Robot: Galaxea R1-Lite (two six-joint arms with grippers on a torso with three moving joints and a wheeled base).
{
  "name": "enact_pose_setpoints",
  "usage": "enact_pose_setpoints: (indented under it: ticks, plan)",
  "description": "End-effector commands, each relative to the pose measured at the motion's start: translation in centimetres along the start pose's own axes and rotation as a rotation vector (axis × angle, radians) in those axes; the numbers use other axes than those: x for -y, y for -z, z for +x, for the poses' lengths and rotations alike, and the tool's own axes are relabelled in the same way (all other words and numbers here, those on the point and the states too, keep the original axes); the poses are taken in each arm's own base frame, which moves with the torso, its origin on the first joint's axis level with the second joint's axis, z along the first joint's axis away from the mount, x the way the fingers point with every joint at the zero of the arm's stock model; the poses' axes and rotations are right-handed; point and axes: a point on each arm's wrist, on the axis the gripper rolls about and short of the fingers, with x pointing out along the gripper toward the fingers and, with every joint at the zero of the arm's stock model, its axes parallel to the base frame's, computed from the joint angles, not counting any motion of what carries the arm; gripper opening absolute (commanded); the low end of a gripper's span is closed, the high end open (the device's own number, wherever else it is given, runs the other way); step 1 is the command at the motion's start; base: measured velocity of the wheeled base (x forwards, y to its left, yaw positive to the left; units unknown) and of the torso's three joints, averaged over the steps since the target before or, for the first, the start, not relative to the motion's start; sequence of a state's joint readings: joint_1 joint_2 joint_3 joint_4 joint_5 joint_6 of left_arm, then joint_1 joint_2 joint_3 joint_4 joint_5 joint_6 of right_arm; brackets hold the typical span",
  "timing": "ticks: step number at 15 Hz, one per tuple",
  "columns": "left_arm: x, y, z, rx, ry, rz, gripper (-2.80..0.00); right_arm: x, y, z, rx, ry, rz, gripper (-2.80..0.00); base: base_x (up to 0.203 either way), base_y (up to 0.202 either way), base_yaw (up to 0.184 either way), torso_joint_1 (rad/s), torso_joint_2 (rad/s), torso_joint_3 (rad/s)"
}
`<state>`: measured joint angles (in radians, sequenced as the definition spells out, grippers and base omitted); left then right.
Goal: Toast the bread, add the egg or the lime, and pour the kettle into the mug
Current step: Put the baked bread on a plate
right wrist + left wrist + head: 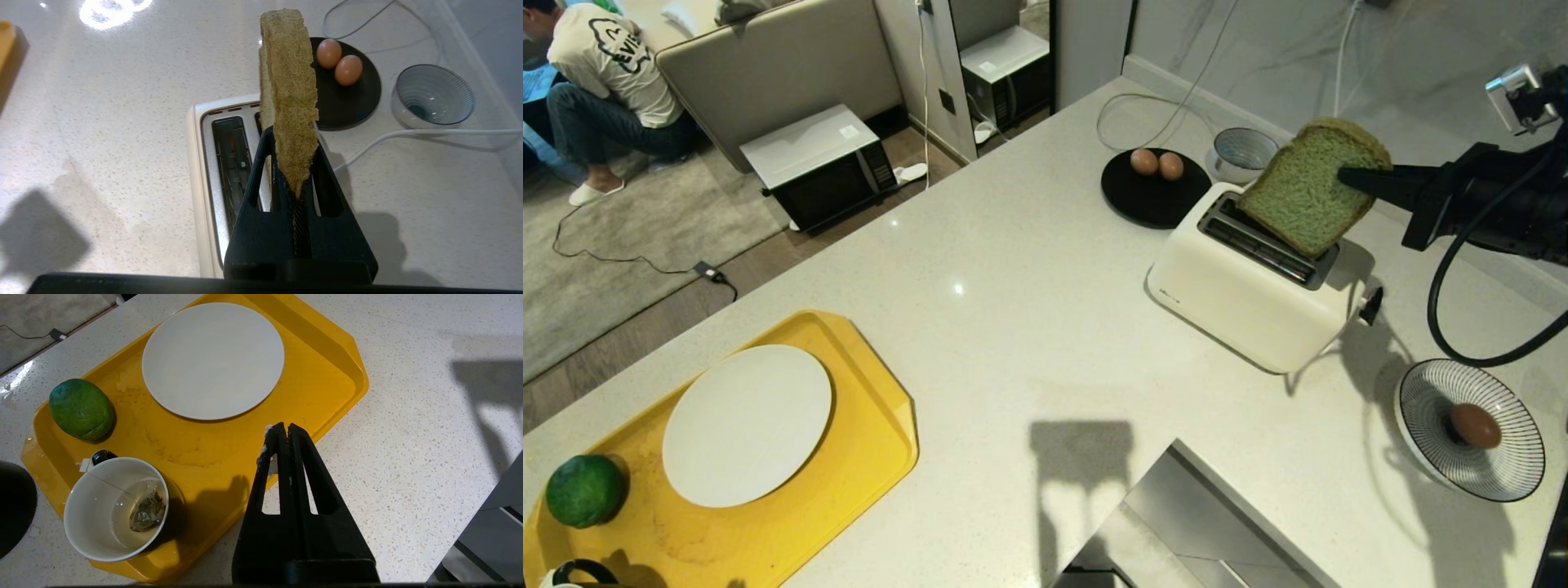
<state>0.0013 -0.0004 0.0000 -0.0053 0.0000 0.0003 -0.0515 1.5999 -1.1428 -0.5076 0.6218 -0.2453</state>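
Green bread (1303, 196) hangs tilted over the toaster (1250, 286), right gripper (1349, 176) clamped on one edge. Such a thin pinch could let it tear or swing, catching the slot's rim. Left gripper (283, 430) sits closed above the counter (408, 457).
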Motion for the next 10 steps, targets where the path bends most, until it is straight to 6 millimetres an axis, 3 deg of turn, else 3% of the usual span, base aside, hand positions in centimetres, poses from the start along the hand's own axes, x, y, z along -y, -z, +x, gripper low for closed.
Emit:
enact_pose_setpoints:
  ticks: [1, 10]
  plan:
    - [0.0, 0.0, 0.0, 0.002, 0.000, 0.000, -2.80, -0.6, -1.2, -1.3, 0.026, 0.016, -0.055, -2.80, 0.000, 0.000, 0.000, 0.000, 0.00, 0.000]
    - [0.0, 0.0, 0.0, 0.002, 0.000, 0.000, -2.80, -1.3, -3.4, -3.0, 0.078, 0.032, -0.109, -2.80, 0.000, 0.000, 0.000, 0.000, 0.00, 0.000]
